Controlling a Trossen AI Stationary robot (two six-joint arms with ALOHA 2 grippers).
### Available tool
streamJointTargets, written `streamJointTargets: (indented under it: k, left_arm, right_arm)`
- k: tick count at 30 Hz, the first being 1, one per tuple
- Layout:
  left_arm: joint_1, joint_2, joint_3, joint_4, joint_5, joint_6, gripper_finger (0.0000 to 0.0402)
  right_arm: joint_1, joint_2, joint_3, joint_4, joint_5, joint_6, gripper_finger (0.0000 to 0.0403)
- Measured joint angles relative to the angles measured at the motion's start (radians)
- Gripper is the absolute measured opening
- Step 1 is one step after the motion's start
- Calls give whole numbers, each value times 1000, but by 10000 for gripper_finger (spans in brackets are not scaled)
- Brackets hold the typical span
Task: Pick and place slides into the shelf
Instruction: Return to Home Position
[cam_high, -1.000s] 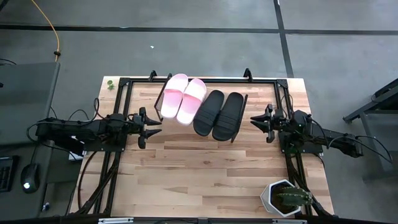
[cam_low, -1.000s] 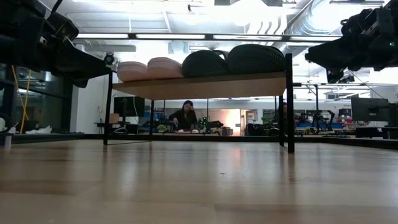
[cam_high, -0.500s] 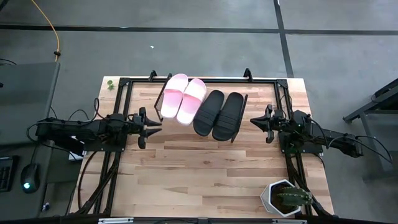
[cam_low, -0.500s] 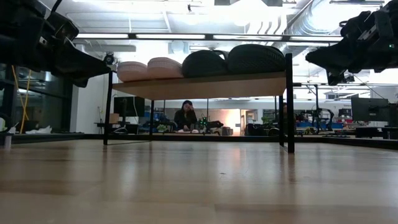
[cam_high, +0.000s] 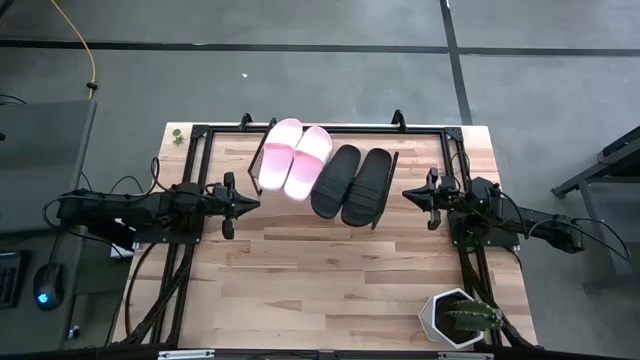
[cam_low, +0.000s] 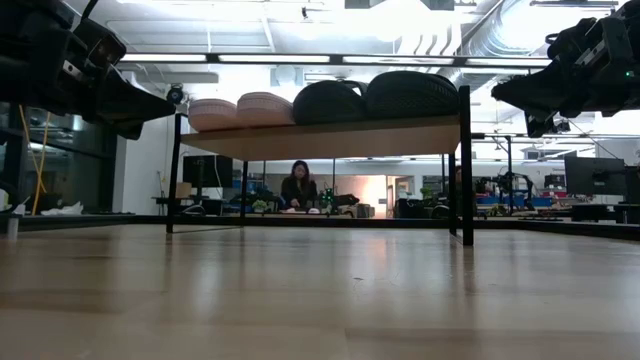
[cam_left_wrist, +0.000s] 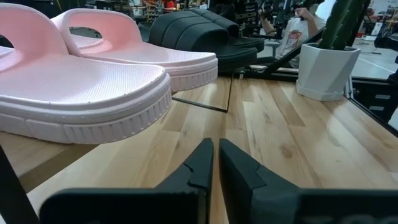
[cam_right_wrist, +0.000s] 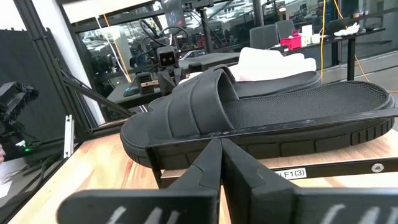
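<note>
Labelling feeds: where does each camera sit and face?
High: overhead, straight down on the table; left arm, right arm flank it.
Low: tabletop height, level under the shelf into the room; arms in upper corners.
Left wrist: past the shut left hand toward pink sandals.
Right wrist: past the shut right hand toward a black sandal.
High and low both show the shelf holding four sandals.

Bright overhead light, soft shadows

Slides (cam_high: 335, 180) (four abreast) on shelf (cam_low: 330, 137)
</note>
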Motion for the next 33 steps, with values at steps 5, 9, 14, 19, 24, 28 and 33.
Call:
streamJointTargets:
  k: [5,9,14,19,24,28,33]
  left_arm:
    - [0,0,0,0,0,-4,8]
    - [0,0,0,0,0,-11,12]
    - [0,0,0,0,-10,-24,38]
    - [0,0,0,0,-11,-27,72]
    - [0,0,0,0,-11,-27,100]
    - [0,0,0,0,-12,-30,117]
    - [0,0,0,0,-12,-30,135]
  right_arm:
    - [0,0,0,0,0,0,1]
    - [0,0,0,1,0,7,1]
    - [0,0,0,7,1,23,1]
    - [0,0,0,8,1,23,1]
    - [0,0,0,8,0,23,1]
    - [0,0,0,8,-1,23,1]
    - [0,0,0,8,-7,23,1]
